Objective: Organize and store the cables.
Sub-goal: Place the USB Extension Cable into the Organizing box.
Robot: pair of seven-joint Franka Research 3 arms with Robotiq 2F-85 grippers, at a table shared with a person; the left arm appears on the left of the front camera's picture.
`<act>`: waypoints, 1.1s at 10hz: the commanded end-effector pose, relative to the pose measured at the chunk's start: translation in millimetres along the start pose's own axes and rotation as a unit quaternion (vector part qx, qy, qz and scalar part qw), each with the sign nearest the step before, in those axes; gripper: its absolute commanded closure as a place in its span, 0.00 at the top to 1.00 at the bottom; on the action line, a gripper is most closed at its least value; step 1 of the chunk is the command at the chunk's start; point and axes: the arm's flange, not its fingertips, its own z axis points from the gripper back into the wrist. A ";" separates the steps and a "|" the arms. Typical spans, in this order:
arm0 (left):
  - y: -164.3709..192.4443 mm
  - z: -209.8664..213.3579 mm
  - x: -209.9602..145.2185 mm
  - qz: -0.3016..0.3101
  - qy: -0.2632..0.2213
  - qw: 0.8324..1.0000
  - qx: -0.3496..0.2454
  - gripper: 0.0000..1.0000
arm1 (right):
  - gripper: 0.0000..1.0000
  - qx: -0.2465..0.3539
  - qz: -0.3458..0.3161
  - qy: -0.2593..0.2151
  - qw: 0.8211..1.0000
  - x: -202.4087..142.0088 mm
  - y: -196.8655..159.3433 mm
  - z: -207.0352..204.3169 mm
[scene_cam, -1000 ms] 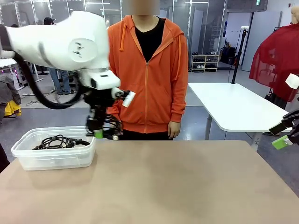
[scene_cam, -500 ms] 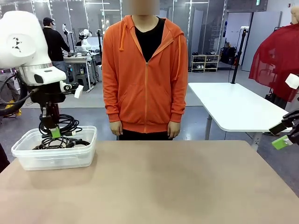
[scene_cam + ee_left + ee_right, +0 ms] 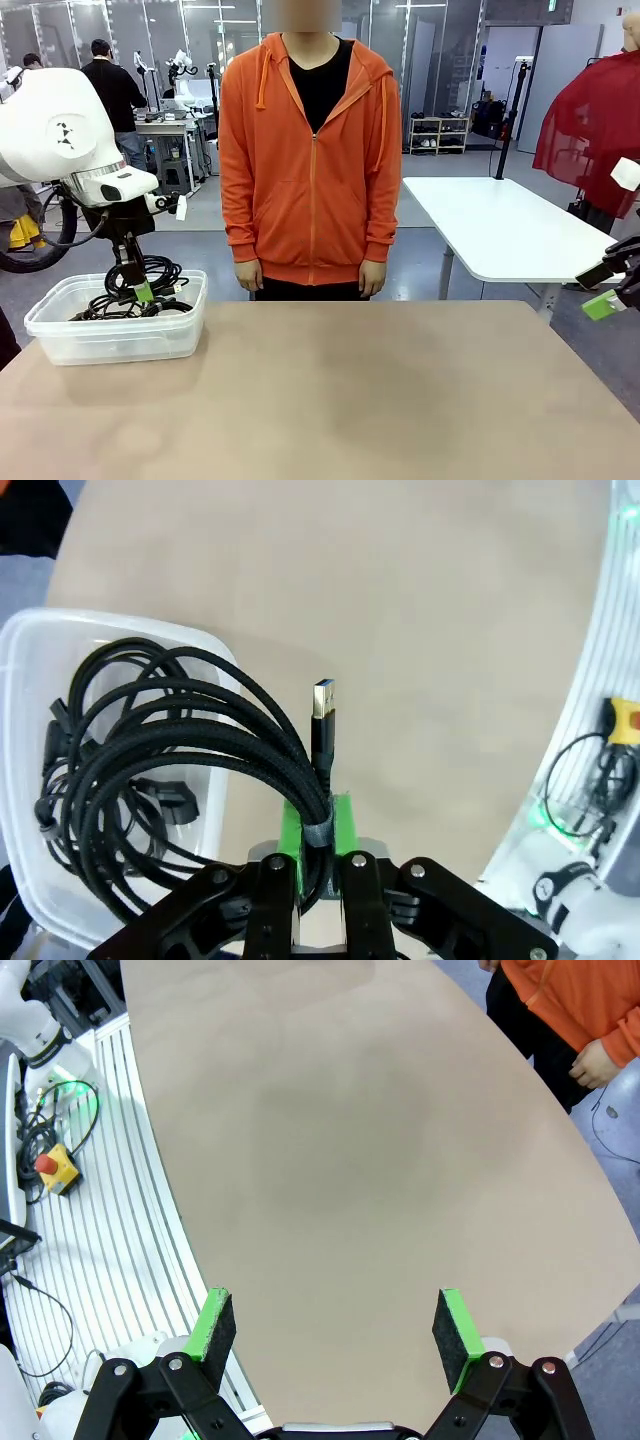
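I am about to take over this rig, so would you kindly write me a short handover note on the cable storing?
Left gripper: shut on a coiled black USB cable, held above the clear plastic bin at the table's left end.
Right gripper: open, holding nothing, off the table's right edge.
Done: other black cables lie in the bin.
Left: lower and release the held coil into the bin.
Person: stands at the far side, hands down.
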 end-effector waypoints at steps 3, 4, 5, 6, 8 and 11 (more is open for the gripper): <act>-7.7 9.4 -5.3 -0.005 0.011 1.000 -0.001 0.00 | 1.00 0.000 0.010 0.002 1.000 -0.1 -1.9 0.4; -4.3 5.9 -1.1 -0.002 0.003 1.000 -0.001 0.14 | 1.00 0.000 0.010 0.002 1.000 -0.1 -1.9 0.4; 10.9 6.6 4.0 0.007 0.001 1.000 -0.001 0.14 | 1.00 0.000 0.010 0.002 1.000 -0.1 -1.9 0.4; 25.1 5.7 6.7 0.006 0.008 1.000 -0.014 0.14 | 1.00 0.000 0.010 0.002 1.000 -0.1 -1.9 0.4; 50.0 3.0 10.3 0.002 0.007 1.000 0.007 0.14 | 1.00 0.000 0.010 0.002 1.000 -0.1 -1.9 0.4; 106.5 -11.9 14.8 0.039 0.027 0.999 0.004 0.14 | 1.00 0.000 0.010 0.002 1.000 -0.1 -1.9 0.4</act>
